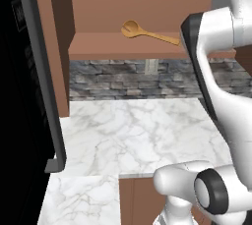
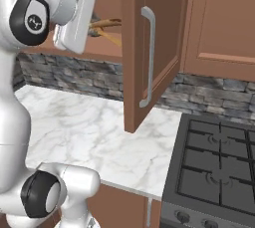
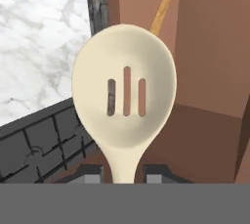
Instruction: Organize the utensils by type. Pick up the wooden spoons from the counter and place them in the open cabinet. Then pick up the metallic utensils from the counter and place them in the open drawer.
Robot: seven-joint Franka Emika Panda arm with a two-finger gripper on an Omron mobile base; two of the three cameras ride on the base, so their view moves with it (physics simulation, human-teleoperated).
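Observation:
In the hand view my gripper [image 3: 124,176] is shut on the handle of a wooden spoon with a pale cream slotted bowl [image 3: 125,91]; the bowl stands up in front of the open cabinet [image 3: 210,56]. A golden-brown wooden spoon [image 1: 147,33] lies on the cabinet's shelf [image 1: 98,47], and its handle [image 3: 163,8] shows behind the cream bowl. From the right base view, the hand [image 2: 74,13] reaches into the cabinet at shelf height. The white marbled counter [image 1: 138,130] lies below.
The cabinet's open door [image 2: 149,48] with a silver bar handle swings out over the counter, right of the hand. A black stove [image 2: 219,172] sits at the right. A tall black appliance [image 1: 19,96] with a grey handle stands at the left. A grey stone backsplash [image 1: 128,84] runs behind.

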